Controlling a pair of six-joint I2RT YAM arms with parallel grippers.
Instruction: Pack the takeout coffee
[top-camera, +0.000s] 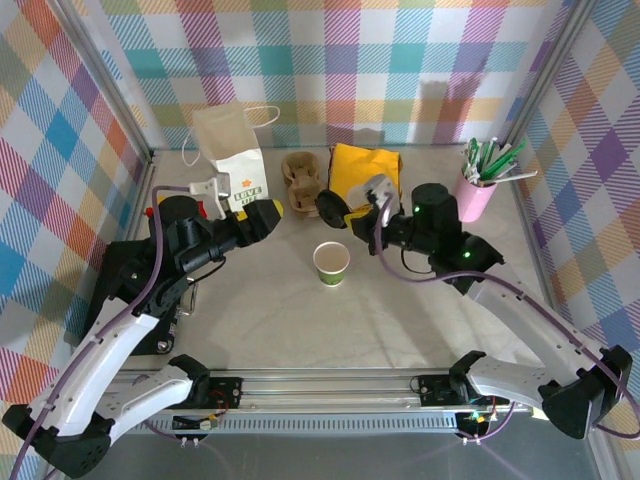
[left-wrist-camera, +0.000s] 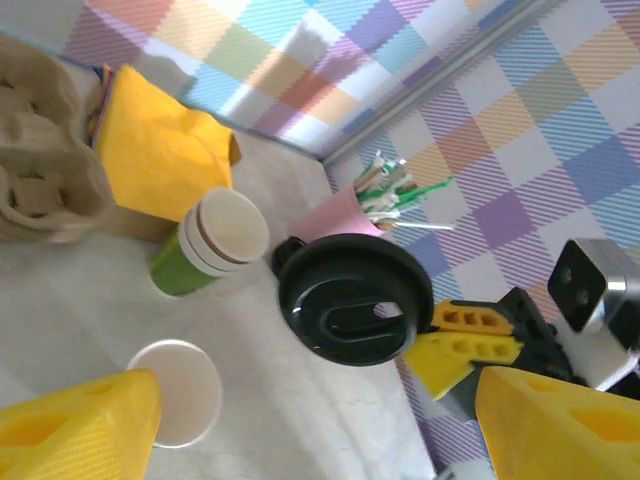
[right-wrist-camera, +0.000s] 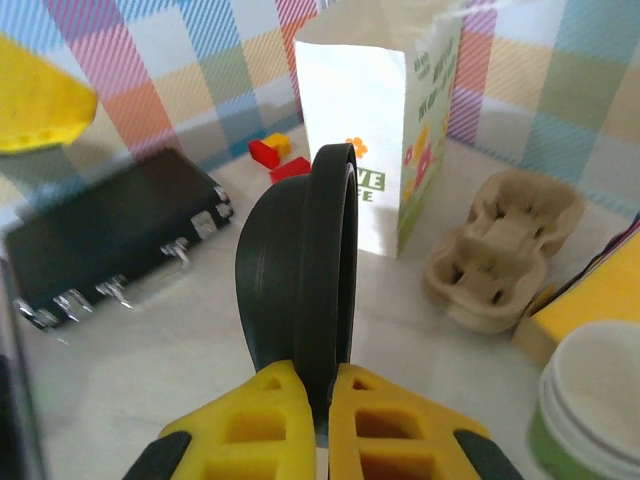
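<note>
The left arm reaches up from its base and bends inward, ending just in front of the white paper bag (top-camera: 230, 155). The left gripper (top-camera: 268, 210) lies level and points right. In the left wrist view its yellow fingers (left-wrist-camera: 85, 425) stand wide apart with nothing between them.

The right arm sweeps in from the far right, with its wrist turned toward the centre. The right gripper (right-wrist-camera: 322, 375) is clamped on the rim of a black lid (right-wrist-camera: 305, 270), which stands edge-on between the two fingertips. From above, the lid (top-camera: 333, 207) hangs over the table (top-camera: 270, 310), behind the takeout coffee (top-camera: 331, 262).

The cup stands upright and uncovered near the middle of the table, apart from both grippers.

The bag carries a green printed word that seems to read LOVE. Its last letters, VE, are plain in the right wrist view, while the finer print on the side panel is too small to read.

The back row is crowded: the bag, a pulp tray (top-camera: 303, 175), a yellow paper stack (top-camera: 368, 165) and a pink pen holder (top-camera: 475, 197) stand along the plaid rear wall. A green-and-white stack of cups (right-wrist-camera: 590, 400) sits just beside the yellow stack (close under the lid). The bare table lies in front of the cup, toward the arm bases.
</note>
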